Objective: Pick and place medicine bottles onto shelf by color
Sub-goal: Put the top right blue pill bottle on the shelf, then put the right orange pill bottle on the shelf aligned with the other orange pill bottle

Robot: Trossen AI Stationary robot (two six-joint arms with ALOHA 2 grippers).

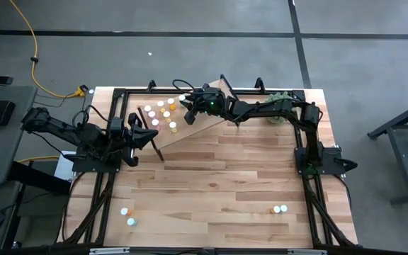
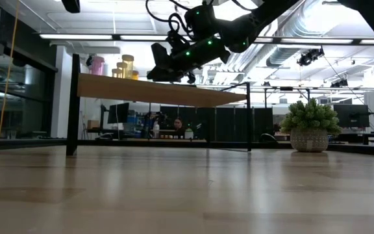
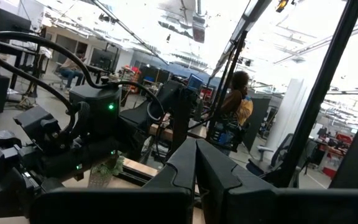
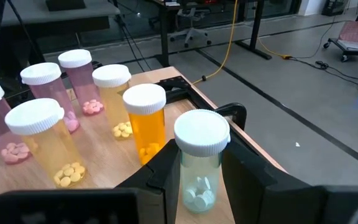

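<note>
Gripping a teal bottle (image 4: 201,163) upright between its fingers, the right tool (image 4: 197,177) hovers over the shelf (image 1: 207,120).

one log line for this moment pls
right gripper: holds teal bottle over shelf | left gripper: shut, waiting at left edge

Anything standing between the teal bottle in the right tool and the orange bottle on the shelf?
Just the tool's own finger: in the right wrist view the teal bottle, held in the right tool, stands beside the orange bottle with only that finger between them.
</note>
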